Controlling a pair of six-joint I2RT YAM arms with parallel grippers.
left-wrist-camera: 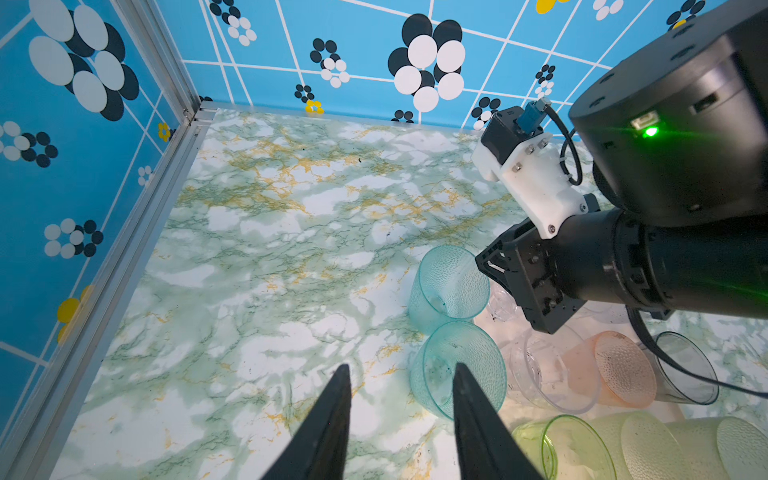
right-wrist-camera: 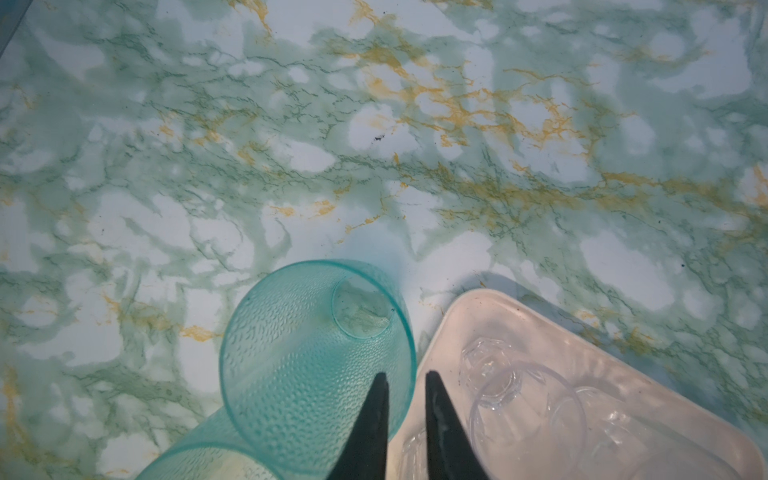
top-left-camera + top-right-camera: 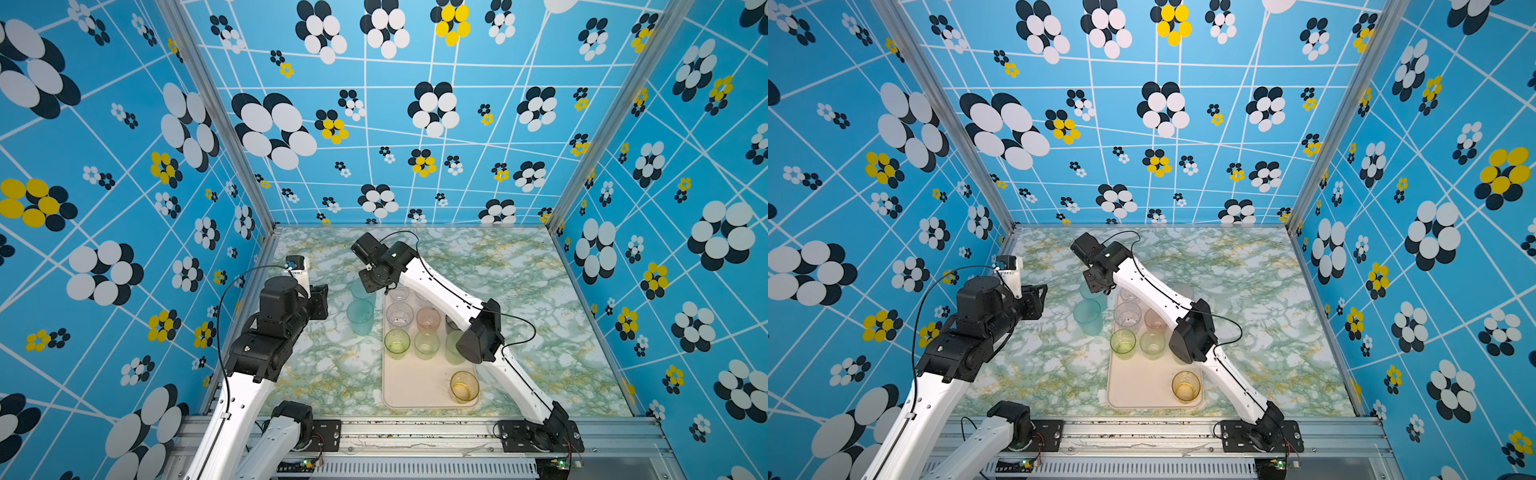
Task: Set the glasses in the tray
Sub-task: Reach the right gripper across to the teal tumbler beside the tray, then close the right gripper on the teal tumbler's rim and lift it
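Blue flower-print walls (image 3: 374,124) enclose a green-and-gold marbled tabletop (image 3: 519,270), edged with aluminium rails (image 3: 415,428), evenly lit.

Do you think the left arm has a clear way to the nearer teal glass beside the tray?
Probably yes: the left gripper hangs open beside the nearer teal glass, and nothing stands between them.

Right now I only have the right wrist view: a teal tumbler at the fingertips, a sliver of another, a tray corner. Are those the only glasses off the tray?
Observer: As far as both top views show, yes. The nearer teal tumbler and the farther teal tumbler stand on the table, left of the tray.
Operator: Where is the left arm?
Observer: The left gripper is open and empty, pointing toward the nearer teal tumbler.
Operator: Is there room in the tray?
Observer: Yes. Its near end holds only an amber tumbler.
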